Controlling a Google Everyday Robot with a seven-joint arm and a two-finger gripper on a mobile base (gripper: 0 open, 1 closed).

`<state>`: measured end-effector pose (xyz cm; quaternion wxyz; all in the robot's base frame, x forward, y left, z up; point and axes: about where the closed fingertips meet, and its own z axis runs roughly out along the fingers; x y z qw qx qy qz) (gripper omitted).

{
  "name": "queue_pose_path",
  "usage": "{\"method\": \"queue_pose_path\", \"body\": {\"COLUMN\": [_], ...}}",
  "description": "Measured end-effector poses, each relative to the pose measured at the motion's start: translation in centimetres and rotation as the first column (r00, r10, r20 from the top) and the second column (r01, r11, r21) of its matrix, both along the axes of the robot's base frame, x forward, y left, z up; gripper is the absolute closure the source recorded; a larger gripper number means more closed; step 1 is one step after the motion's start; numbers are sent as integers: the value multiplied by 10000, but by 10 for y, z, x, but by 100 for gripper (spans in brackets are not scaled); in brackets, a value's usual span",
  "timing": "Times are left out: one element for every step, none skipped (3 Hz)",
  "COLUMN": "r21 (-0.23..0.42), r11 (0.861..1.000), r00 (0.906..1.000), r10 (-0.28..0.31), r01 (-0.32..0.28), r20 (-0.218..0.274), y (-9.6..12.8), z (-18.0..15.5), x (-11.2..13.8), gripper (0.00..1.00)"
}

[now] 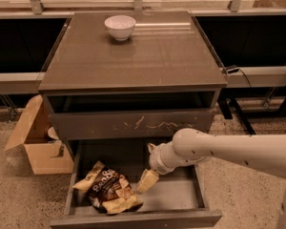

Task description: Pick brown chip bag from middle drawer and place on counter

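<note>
The brown chip bag (106, 190) lies crumpled on the left of the floor of the open middle drawer (176, 197); it has a dark brown middle with white lettering and pale tan ends. My gripper (147, 181) hangs from the white arm that reaches in from the right. It is inside the drawer, just to the right of the bag and very close to its right end. The counter (148, 56) is the glossy grey-brown top of the cabinet above.
A white bowl (120, 26) stands at the back of the counter. The drawer above the open one has pale scratches (148, 124) on its front. An open cardboard box (35, 142) sits on the floor to the left of the cabinet.
</note>
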<state>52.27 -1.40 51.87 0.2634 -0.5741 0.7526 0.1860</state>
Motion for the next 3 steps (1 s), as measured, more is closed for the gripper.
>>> {"method": "queue_pose_path", "body": {"r21": [6,-97,-102], "r11": [9998,9998,9999], "r00": [9998,9995,9990], "r10": [184,152,-70], "r01": [-184,-155,66], "r20": [-103,-282,-443], "y": [22,49,71], "z": [-18,-40,-58], "x": [3,2,0], "gripper": [0,0,0]}}
